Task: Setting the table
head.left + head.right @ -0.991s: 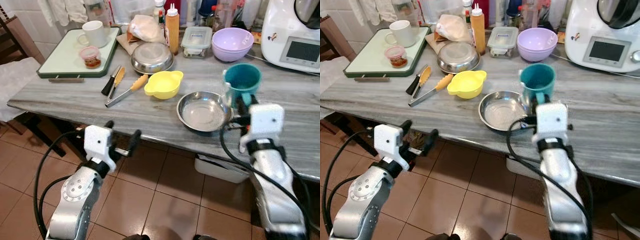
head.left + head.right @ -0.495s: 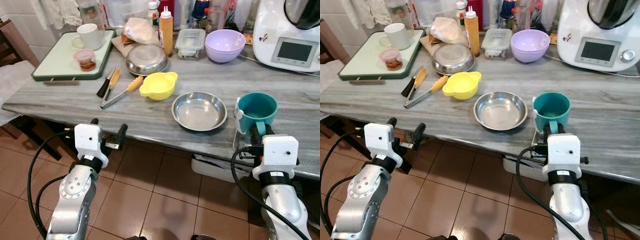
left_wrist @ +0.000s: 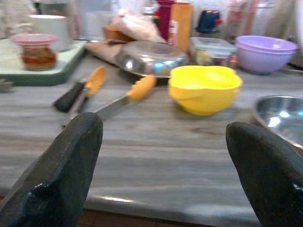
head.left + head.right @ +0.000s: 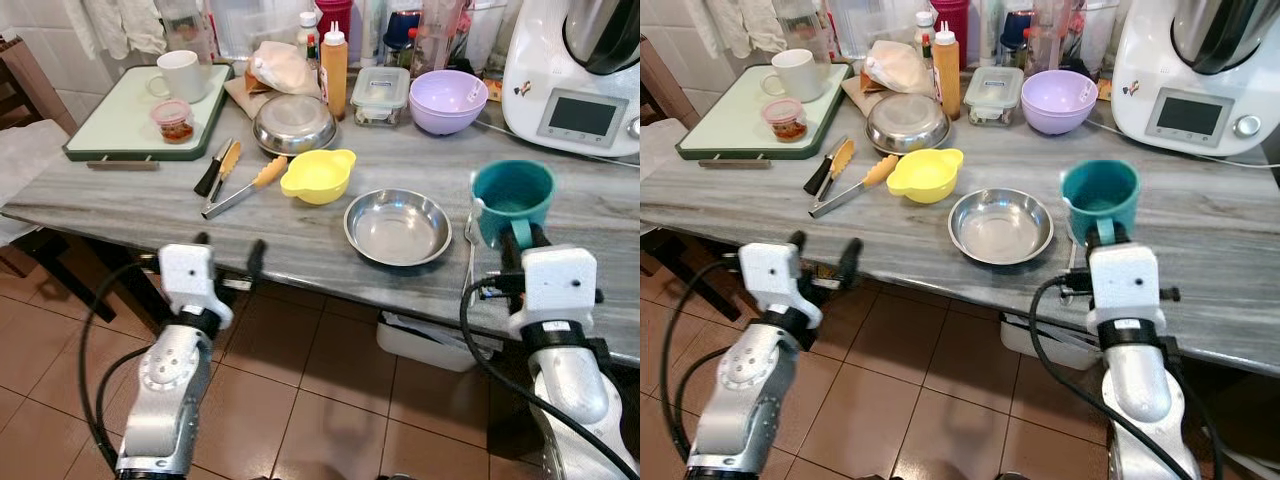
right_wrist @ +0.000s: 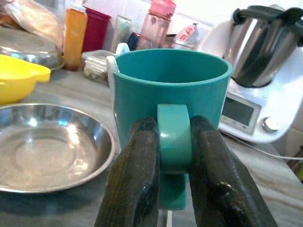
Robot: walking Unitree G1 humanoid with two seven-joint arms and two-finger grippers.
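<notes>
Right gripper (image 5: 173, 156) clamps teal cup (image 4: 512, 200) by its handle, right of centre above the table (image 4: 300, 240).
Head view hides the pinch; wrist view shows it. Left gripper (image 3: 161, 165) spread wide, empty.

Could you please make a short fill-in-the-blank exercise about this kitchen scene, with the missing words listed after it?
1. The right claw is shut on the handle of the ____ plastic mug.
2. The shallow round steel dish lies on the grey marble counter, to the ____ of that mug.
3. The left claw is ____ and holds nothing.
4. The white ceramic mug stands on the pale ____ tray.

Missing words: teal; left; open; green
</notes>
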